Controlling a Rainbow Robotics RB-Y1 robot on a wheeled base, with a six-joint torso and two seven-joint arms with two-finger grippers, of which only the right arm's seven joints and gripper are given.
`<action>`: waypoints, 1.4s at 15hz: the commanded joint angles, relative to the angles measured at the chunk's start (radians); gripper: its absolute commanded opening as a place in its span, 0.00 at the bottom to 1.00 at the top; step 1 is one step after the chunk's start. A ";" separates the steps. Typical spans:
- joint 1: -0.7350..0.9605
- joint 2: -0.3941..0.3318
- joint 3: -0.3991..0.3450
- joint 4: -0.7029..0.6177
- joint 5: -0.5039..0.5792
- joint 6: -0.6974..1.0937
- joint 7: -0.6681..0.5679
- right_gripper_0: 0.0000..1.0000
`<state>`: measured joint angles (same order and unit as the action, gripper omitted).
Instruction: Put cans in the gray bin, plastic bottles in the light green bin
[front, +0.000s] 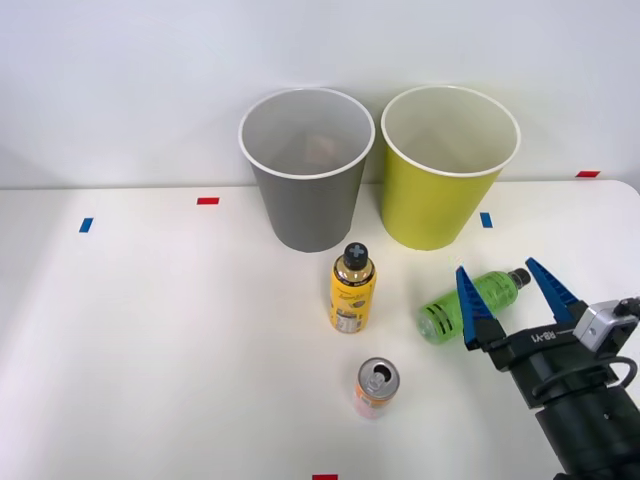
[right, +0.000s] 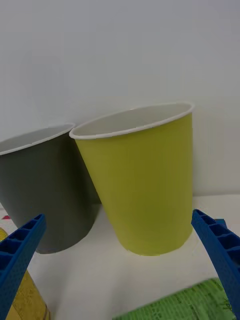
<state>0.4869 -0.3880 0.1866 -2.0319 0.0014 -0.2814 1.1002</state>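
Hovering spread over the lying green bottle, the claw starts the bottle step; next it must lower, pinch, and carry to the green bin.

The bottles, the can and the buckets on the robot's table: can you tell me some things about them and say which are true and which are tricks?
1. The green bottle lies on its side. True.
2. The yellow bottle is inside the gray bin. False: it stands upright on the table.
3. The right gripper is open. True.
4. The pale orange can stands behind the light green bin. False: it stands nearer the robot than both bins.
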 joint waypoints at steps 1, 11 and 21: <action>-0.042 0.055 0.004 0.180 -0.009 -0.114 0.015 1.00; -0.028 0.162 -0.004 0.315 -0.026 -0.220 0.053 1.00; -0.021 0.218 -0.022 0.383 0.045 -0.280 0.063 1.00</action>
<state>0.4728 -0.1775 0.1678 -1.6817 0.0314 -0.5247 1.1671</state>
